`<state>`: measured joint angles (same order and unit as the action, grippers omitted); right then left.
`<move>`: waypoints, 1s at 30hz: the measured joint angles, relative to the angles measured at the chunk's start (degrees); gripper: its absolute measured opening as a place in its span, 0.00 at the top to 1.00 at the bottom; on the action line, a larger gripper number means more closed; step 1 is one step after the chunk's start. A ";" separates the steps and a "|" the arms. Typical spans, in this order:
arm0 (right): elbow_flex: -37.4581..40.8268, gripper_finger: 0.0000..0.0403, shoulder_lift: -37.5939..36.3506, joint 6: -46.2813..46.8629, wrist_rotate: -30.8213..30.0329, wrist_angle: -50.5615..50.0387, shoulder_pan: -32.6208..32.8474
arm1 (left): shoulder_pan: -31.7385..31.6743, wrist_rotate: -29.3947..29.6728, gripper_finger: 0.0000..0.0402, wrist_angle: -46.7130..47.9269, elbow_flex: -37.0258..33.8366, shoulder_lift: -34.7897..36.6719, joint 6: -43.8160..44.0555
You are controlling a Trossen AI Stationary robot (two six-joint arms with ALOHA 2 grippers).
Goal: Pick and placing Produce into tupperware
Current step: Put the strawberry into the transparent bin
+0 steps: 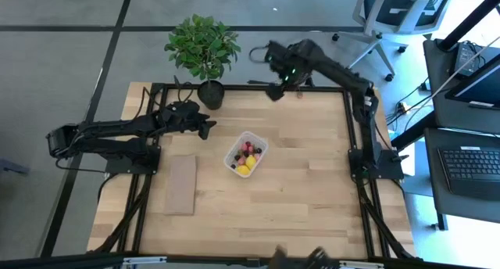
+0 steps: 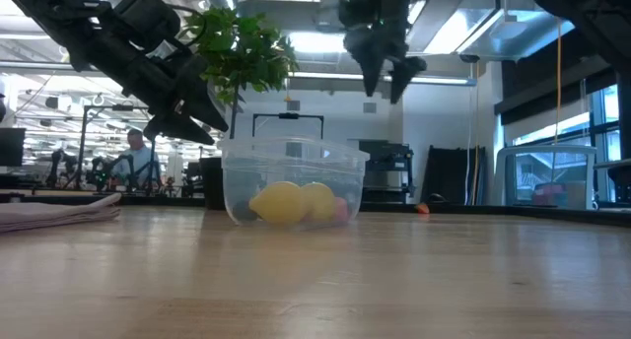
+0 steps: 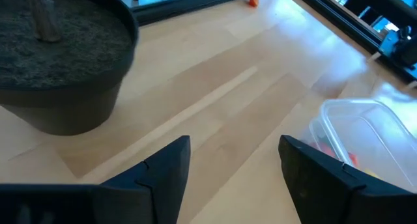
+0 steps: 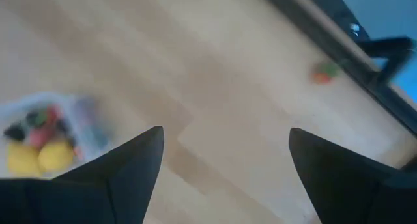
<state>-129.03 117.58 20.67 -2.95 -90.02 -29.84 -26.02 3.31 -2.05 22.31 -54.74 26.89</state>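
Observation:
The clear tupperware (image 1: pixel 246 154) stands near the table's middle, holding yellow, red, pink and dark toy produce (image 1: pixel 247 158); it also shows in the low view (image 2: pixel 293 181). One tiny orange-red toy piece (image 1: pixel 299 94) lies on the table near the far edge, and shows in the right wrist view (image 4: pixel 324 72). My right gripper (image 1: pixel 275 92) is open and empty, high above the table a little left of that piece. My left gripper (image 1: pixel 211 128) is open and empty, raised between the plant pot and the tupperware (image 3: pixel 365 136).
A leafy potted plant (image 1: pixel 203 46) stands in its dark pot (image 1: pixel 211 95) at the far edge, close to my left gripper. A flat tan folded cloth lies at the left. Bare wood stretches to the right of and nearer than the tub.

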 joint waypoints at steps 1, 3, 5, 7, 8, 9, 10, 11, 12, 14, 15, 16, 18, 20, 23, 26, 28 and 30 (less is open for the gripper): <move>0.02 0.18 0.00 0.14 0.24 0.05 -1.96 | 0.29 0.00 0.44 0.10 0.00 0.00 0.01; 0.02 0.18 0.00 1.69 0.04 0.04 -6.31 | 0.82 -0.04 0.44 0.10 0.00 0.00 0.00; 0.02 0.18 0.00 3.60 -0.37 0.06 -10.20 | 1.32 -0.02 0.44 0.12 0.00 0.00 -0.02; 0.02 0.18 0.29 4.98 -0.28 0.60 -13.22 | 1.67 -0.02 0.44 0.09 0.00 0.00 -0.02; 0.02 0.18 0.65 5.22 -0.11 1.15 -14.54 | 1.76 -0.03 0.44 0.10 0.00 0.00 -0.02; 0.01 0.18 1.20 5.15 -0.07 2.01 -15.50 | 1.75 -0.04 0.44 0.09 0.00 0.00 -0.02; 0.02 0.18 1.80 4.57 -0.03 3.22 -16.36 | 1.75 -0.02 0.44 0.09 0.00 0.00 -0.02; 0.02 0.18 2.50 4.37 -0.04 4.36 -17.01 | 1.73 -0.02 0.44 0.09 0.00 0.00 -0.02; 0.04 0.18 3.29 4.33 -0.04 5.47 -17.55 | 1.73 -0.02 0.44 0.09 0.00 0.00 -0.02; 0.02 0.18 5.05 4.56 -0.19 8.77 -18.42 | 1.73 -0.02 0.44 0.07 0.00 0.00 -0.02; 0.02 0.18 6.16 4.54 -0.03 10.31 -18.81 | 1.73 -0.02 0.44 0.07 0.00 0.00 -0.02; 0.03 0.18 7.40 4.22 -0.01 11.57 -19.34 | 1.73 -0.02 0.44 0.07 0.00 0.00 -0.02; 0.04 0.18 9.89 3.32 0.19 13.20 -20.33 | 1.73 -0.02 0.44 0.07 0.00 0.00 -0.02; 0.08 0.18 12.02 3.28 0.04 12.43 -21.55 | 1.73 -0.02 0.44 0.09 0.00 0.00 -0.02; 0.08 0.18 14.99 3.36 -0.23 7.04 -23.00 | 1.73 -0.02 0.44 0.09 0.00 0.00 -0.02; 0.08 0.18 17.18 3.22 -1.13 0.63 -23.60 | 1.73 -0.02 0.44 0.09 0.00 0.00 -0.13; 0.08 0.18 17.98 3.14 -2.18 0.20 -23.59 | 1.73 -0.02 0.44 0.09 0.00 0.00 -0.39; 0.08 0.18 18.56 3.08 -2.38 1.97 -23.49 | 1.73 -0.02 0.44 0.09 0.00 0.00 -0.43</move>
<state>-128.95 136.14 23.75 -5.33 -88.05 -53.34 -24.29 3.29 -1.96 22.31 -54.74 26.46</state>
